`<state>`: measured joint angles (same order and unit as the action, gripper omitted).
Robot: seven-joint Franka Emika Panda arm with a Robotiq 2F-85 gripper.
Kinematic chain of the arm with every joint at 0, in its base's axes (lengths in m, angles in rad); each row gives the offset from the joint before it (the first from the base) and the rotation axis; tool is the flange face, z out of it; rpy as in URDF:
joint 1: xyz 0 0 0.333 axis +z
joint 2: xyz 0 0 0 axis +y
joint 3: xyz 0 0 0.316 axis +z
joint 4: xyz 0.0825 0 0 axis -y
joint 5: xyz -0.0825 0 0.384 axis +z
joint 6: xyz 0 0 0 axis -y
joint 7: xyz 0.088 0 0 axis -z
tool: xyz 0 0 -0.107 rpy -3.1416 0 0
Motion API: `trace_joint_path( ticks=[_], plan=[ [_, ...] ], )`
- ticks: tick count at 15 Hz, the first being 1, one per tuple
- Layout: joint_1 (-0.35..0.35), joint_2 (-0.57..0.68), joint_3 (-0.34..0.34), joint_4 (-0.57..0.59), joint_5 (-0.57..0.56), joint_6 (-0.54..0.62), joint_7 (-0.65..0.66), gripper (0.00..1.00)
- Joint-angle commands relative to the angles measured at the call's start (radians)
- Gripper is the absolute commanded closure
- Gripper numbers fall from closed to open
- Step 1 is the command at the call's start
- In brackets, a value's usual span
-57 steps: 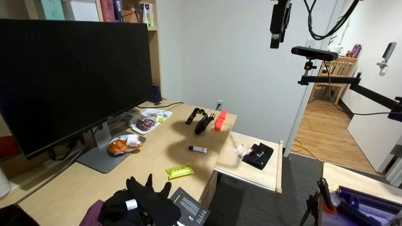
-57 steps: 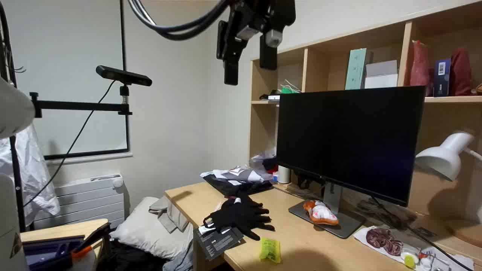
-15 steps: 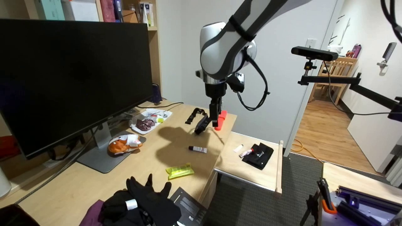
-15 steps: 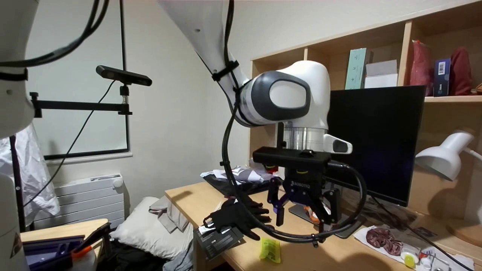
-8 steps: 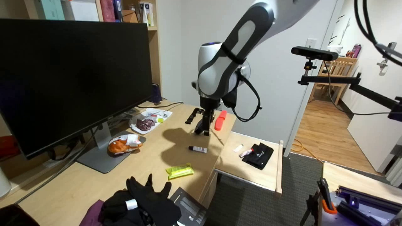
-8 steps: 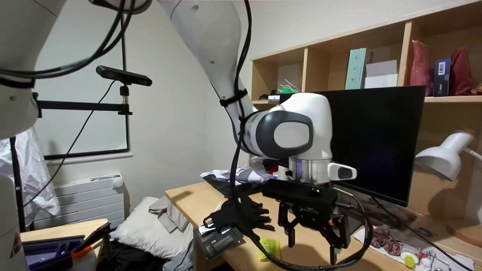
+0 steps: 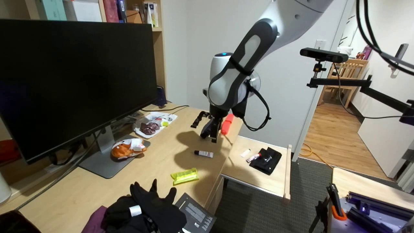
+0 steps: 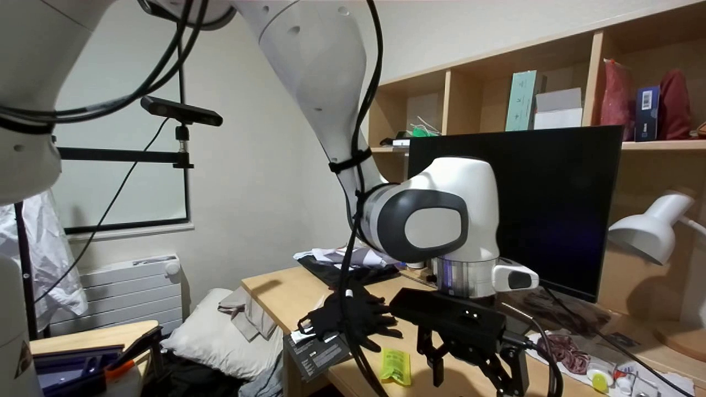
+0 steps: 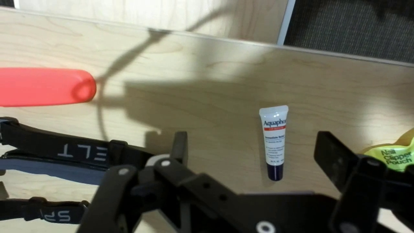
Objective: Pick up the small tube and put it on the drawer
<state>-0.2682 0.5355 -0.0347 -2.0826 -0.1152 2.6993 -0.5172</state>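
The long wooden tabletop [image 7: 152, 165] carries most of the clutter. The robot arm [image 8: 331, 94] reaches over it and hides part of the things behind in both exterior views. A dark monitor [image 7: 77, 84] stands on the tabletop. The drawer [image 7: 268, 183] is just beyond the tabletop's edge, its pale top partly in shadow. Black gloves [image 7: 155, 207] lie in a heap, well apart from the fingers [image 9: 180, 145]. An orange and white stuffed toy [image 7: 121, 150] rests on the monitor's foot. A black belt [image 9: 77, 150] crowds the fingers: in the wrist view one end runs behind one of them, and whether the two touch cannot be told. Just beside the belt, nearer the edge, is a red case [image 9: 48, 86]. On the drawer, a flat black pouch [image 7: 265, 166] takes up part of the top, with a white stick [image 7: 245, 153] near it. The fingers are spread wide above the tabletop and hold nothing. A yellow pouch [image 9: 396, 155] shows past them, partly hidden. The small tube [image 9: 274, 142], white with a dark cap, lies flat on the tabletop; in the wrist view it shows between the fingers, touching neither.
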Motion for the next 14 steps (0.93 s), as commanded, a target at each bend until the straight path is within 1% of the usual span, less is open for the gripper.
trace_joint_path(
  ticks=[1, 2, 5, 14],
  plan=[
    [-0.007, -0.001, 0.008, 0.002, -0.008, -0.003, 0.006, 0.00],
    [-0.018, -0.001, 0.025, 0.010, 0.007, -0.020, -0.010, 0.00],
    [-0.022, 0.047, 0.040, 0.054, 0.017, -0.042, -0.014, 0.00],
    [-0.001, 0.221, 0.088, 0.205, 0.020, -0.025, 0.033, 0.00]
  ],
)
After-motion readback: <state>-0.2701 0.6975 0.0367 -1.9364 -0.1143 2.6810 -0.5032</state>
